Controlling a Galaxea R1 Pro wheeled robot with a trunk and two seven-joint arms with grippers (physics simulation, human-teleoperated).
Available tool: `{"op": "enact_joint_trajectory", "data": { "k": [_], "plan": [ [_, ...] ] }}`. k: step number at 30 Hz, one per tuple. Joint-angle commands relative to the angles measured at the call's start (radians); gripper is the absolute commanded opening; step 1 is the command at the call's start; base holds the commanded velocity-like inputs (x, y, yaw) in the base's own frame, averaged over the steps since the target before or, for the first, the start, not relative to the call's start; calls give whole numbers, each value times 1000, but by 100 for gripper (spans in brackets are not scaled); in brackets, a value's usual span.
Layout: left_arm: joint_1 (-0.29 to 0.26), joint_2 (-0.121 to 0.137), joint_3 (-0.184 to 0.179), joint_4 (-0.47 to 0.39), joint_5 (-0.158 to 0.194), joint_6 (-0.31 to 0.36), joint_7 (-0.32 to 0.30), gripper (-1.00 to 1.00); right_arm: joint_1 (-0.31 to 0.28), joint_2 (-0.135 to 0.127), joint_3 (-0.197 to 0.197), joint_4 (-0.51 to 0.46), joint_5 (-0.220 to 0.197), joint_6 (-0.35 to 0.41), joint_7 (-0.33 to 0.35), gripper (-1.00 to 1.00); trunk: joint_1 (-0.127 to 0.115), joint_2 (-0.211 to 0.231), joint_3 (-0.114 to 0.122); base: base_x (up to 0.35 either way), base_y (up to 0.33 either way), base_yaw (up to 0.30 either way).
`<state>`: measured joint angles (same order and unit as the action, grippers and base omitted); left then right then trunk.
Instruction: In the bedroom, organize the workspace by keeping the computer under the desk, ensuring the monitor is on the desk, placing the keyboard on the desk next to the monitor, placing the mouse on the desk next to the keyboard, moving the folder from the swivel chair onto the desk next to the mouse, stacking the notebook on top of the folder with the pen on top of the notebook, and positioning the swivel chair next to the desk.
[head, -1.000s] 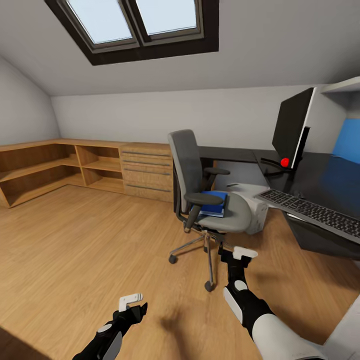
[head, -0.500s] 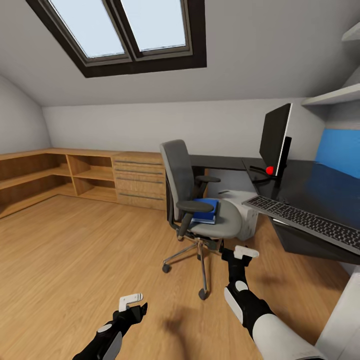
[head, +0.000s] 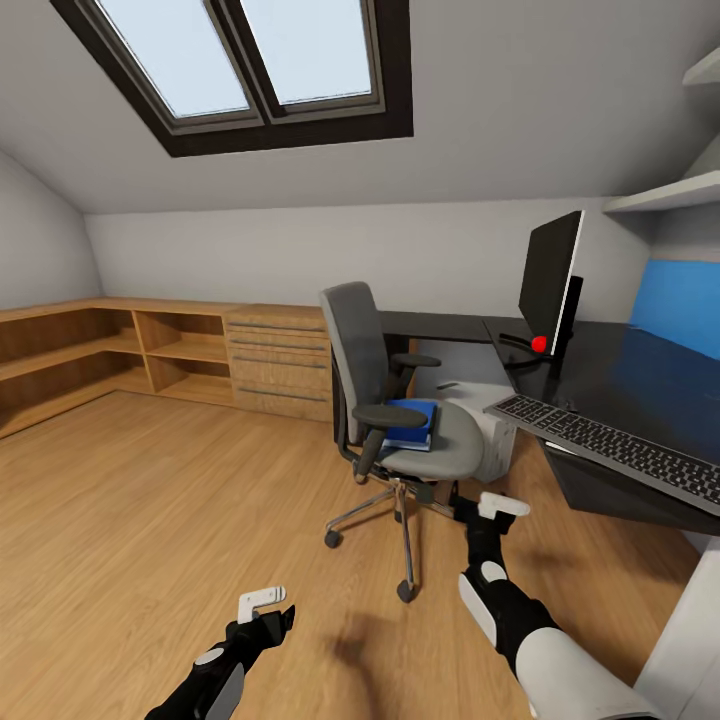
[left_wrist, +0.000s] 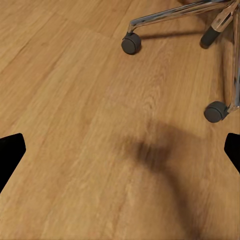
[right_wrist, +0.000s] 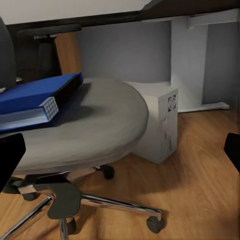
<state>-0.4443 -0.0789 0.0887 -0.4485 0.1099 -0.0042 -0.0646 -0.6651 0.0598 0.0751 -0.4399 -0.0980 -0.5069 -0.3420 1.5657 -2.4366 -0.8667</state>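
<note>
The swivel chair (head: 372, 350) stands on the wood floor a little off the desk (head: 640, 375). A blue folder (head: 412, 420) lies on its grey seat (right_wrist: 95, 125), also seen as folder (right_wrist: 35, 100). The monitor (head: 550, 272) and the keyboard (head: 620, 450) rest on the desk. Under the desk, behind the seat, stands the light grey computer (right_wrist: 161, 125). My right gripper (head: 492, 508) is open, low in front of the seat. Over bare floor, my left gripper (head: 262, 600) is open too. Mouse, notebook and pen are out of view.
The chair's chrome base and casters (left_wrist: 131, 44) spread over the floor close to my left arm. A white desk leg (right_wrist: 187, 65) stands behind the computer. Light-wood shelves and a dresser (head: 280, 355) line the far wall. A red ball (head: 540, 343) sits by the monitor's stand.
The head view swung and pulled back in the first half second, then held still. My right gripper has since moved slightly right and lower. The left arm has not moved.
</note>
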Motion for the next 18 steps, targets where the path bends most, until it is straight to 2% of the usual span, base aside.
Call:
{"op": "enact_joint_trajectory", "data": {
  "k": [1, 6, 13, 18],
  "plan": [
    [-1, -1, 6, 1, 9, 0, -7, 100, -1, -2, 8, 0, -13, -4, -5, 100, 0, 0, -1, 0, 0, 0],
    [-1, -1, 6, 1, 8, 0, -7, 100, -1, -6, 8, 0, -43, -3, -4, 100, 0, 0, -1, 0, 0, 0],
    [-1, -1, 6, 1, 9, 0, -7, 100, -1, -7, 10, 0, -144, -3, -2, 100, 0, 0, -1, 0, 0, 0],
    [-1, -1, 6, 1, 9, 0, -7, 100, -1, -8, 11, -1, -187, -3, -1, 100, 0, 0, -1, 0, 0, 0]
  ]
}}
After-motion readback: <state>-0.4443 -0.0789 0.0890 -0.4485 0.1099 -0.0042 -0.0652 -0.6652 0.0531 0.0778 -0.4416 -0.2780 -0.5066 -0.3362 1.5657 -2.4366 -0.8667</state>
